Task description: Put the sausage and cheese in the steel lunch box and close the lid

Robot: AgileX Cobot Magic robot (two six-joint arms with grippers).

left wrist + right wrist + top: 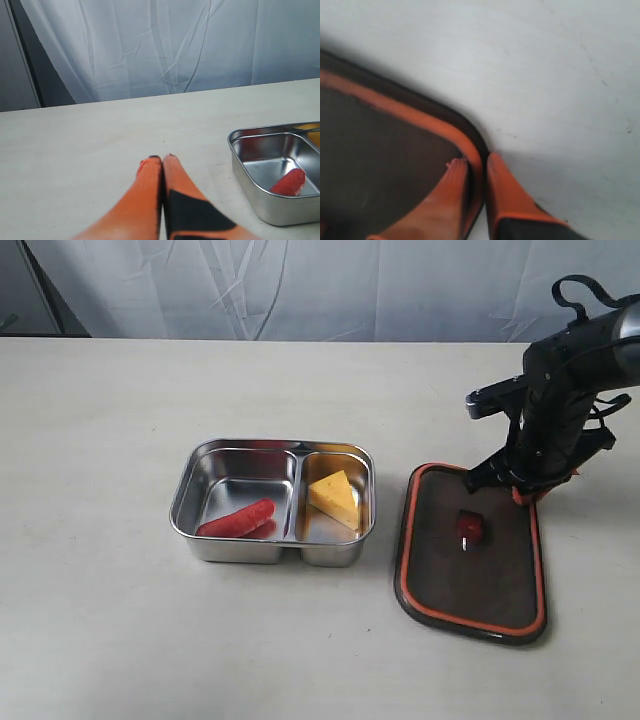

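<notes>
Now your right gripper (476, 162) pinches the rim of the lid (440, 570), lying seal-up beside the steel lunch box (186, 502). The sausage (238, 519) and cheese (335, 496) sit inside, one per compartment. Your left gripper (161, 159) is closed, empty. Only lidding remains.

Pale off-white tabletop (100, 640), matte, with faint scuffs and small specks, filling the exterior view from 9 o'clock round through 6 to 3. Behind its far edge, across 12 o'clock, a white curtain (350, 285) hanging in soft creases and long folds. At 10 to 11 o'clock, past the curtain's slanting edge, a dark strip (60, 300) and a plain grey wall (12, 285). Soft, even, cool light throughout.
</notes>
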